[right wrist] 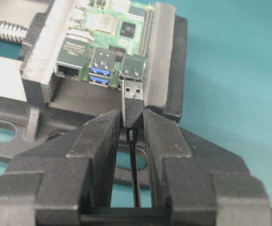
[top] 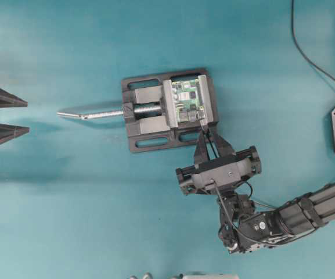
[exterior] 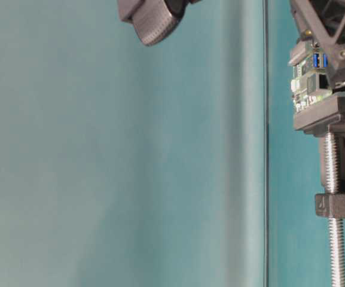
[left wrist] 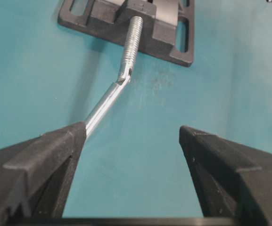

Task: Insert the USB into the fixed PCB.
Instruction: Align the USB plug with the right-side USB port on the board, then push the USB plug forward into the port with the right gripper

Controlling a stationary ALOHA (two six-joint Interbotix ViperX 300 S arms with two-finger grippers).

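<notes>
Your right gripper [right wrist: 133, 123] has its fingers closed to a narrow gap on the black moulded body of the USB [right wrist: 132, 101]. The silver tip points toward 12 o'clock in the right wrist view, just at the mouth of the port at the right end of the row on the fixed PCB [right wrist: 108, 35]; you cannot tell whether it has entered.

Judge the plug as light and rigid, with smooth plastic sides that could slip or twist in the pads if you push off-axis. Its cable is thin and limp, so it gives you no steering. The hold on the moulded body, behind the metal shell, looks right. The board and its soldered ports are likely fragile, so favour a straight, gentle push.

In the overhead view the board sits clamped in the black vise [top: 150, 114] near centre, with your right gripper at its 5 o'clock corner. Your left gripper [top: 4, 117] waits far off at 9 o'clock, fingers spread wide and empty.

Count: one plug, one board, one vise with one screw rod [top: 100, 113]. Two stacked USB blocks and one network jack show on the near edge.
</notes>
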